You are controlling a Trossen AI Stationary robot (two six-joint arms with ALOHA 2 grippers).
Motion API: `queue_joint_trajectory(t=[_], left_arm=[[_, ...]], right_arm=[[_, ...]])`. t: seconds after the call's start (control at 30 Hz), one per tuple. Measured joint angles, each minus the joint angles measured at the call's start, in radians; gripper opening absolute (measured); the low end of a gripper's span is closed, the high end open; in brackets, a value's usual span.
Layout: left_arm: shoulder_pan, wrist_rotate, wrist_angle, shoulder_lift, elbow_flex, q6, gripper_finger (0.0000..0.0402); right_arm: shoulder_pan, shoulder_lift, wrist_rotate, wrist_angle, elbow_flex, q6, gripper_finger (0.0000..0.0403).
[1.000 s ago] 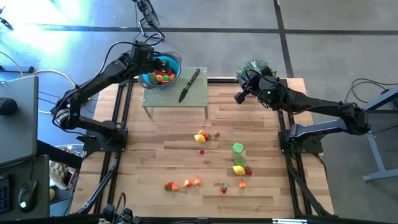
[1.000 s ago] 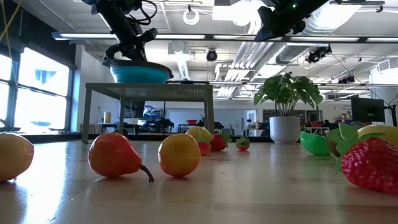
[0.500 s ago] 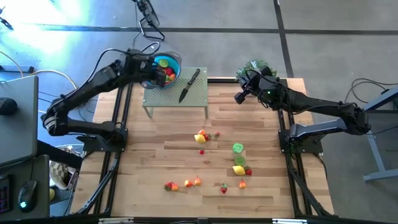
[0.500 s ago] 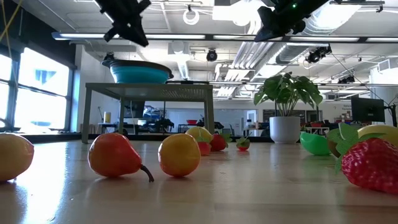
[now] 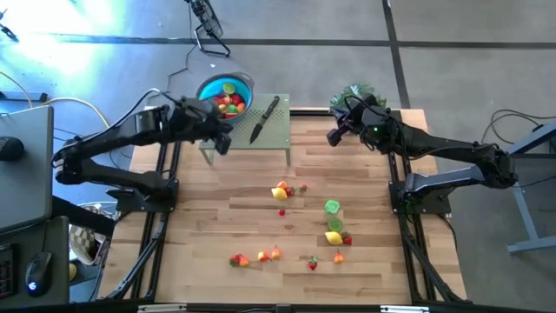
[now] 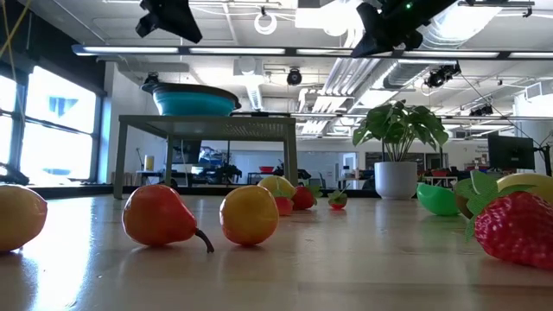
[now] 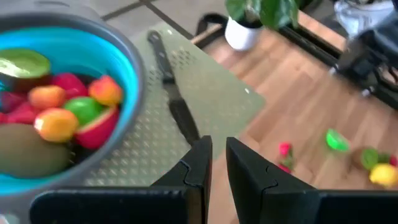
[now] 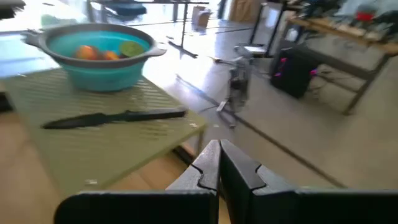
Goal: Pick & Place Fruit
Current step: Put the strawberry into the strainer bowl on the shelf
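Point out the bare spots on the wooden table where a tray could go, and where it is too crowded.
Bare wood lies on the table from the green stand down to the front fruit, left of the middle cluster; also at the right rear, under the right gripper. Crowded: the green pieces and lemon, and the front row.
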Motion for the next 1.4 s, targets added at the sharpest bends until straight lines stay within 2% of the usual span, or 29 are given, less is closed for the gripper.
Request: queue_joint_trajectory(t=[0.33, 0.43, 0.6, 0.87, 1.13, 1.4], left_arm=[[-0.270, -0.192, -0.054, 0.000, 0.000, -0.102, 0.0045], [-0.354, -0.219, -0.052, 0.000, -0.001, -0.107, 0.0045], [-0.473, -0.249, 0.036, 0.001, -0.075, -0.148, 0.0044], [-0.645, -0.254, 0.149, 0.000, -0.196, -0.291, 0.0044], [-0.801, -0.302, 0.150, 0.013, -0.214, -0.446, 0.0044], [-0.884, -0.331, 0.157, 0.086, -0.214, -0.650, 0.0044]], right_arm=[[0.006, 0.000, -0.188, 0.000, 0.000, 0.168, 0.0002], [0.029, 0.000, -0.190, 0.000, 0.000, 0.193, 0.0002], [0.083, 0.000, -0.193, 0.000, 0.000, 0.196, 0.0002], [0.157, 0.000, -0.193, 0.000, 0.000, 0.196, 0.0002], [0.180, 0.000, -0.178, 0.000, 0.000, 0.196, 0.0002], [0.180, 0.000, -0.179, -0.001, 0.000, 0.191, 0.0002]])
